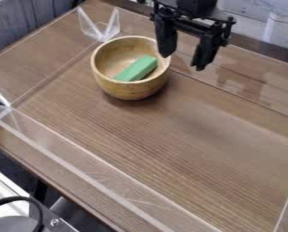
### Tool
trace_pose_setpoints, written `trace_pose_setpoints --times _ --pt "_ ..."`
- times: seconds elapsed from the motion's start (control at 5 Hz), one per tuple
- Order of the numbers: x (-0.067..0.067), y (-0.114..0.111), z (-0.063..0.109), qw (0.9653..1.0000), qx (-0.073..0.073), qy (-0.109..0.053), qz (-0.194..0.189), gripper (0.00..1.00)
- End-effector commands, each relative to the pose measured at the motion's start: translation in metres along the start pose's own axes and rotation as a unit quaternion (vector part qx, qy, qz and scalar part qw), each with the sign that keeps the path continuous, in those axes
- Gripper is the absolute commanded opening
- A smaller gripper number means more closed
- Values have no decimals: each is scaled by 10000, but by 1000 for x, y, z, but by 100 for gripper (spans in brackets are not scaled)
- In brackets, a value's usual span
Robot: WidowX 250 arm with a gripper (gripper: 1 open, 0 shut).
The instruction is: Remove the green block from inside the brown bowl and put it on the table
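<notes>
The green block [139,69] lies slanted inside the brown bowl [110,83], resting on its pale inner floor. The bowl stands on the table [183,136] toward the back left. My gripper [184,53] hangs pointing down just right of the bowl's rim, above the tabletop, with its two black fingers [166,41] spread apart and nothing between them. It touches neither the bowl nor the block.
Clear plastic walls [62,149] run along the table's edges, with a corner seam behind the bowl. A wide stretch of bare wood grain lies in front of and right of the bowl.
</notes>
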State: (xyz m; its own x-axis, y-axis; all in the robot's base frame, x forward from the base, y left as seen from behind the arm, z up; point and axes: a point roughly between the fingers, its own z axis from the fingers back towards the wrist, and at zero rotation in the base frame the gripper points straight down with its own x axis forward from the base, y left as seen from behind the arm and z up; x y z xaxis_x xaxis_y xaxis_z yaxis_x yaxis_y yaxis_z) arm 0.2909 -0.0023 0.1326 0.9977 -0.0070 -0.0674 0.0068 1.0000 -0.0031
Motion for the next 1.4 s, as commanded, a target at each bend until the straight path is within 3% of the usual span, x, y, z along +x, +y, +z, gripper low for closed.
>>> trace_pose_setpoints --times 0.0,0.4,0.8,1.2 --pt "1 6 -11 10000 2 28 -3 100" --pt "4 19 -26 9993 -24 -220 302 100" --pt "3 24 -28 9992 -6 -245 301 100" --pt "15 56 -6 9994 -115 -254 187 100"
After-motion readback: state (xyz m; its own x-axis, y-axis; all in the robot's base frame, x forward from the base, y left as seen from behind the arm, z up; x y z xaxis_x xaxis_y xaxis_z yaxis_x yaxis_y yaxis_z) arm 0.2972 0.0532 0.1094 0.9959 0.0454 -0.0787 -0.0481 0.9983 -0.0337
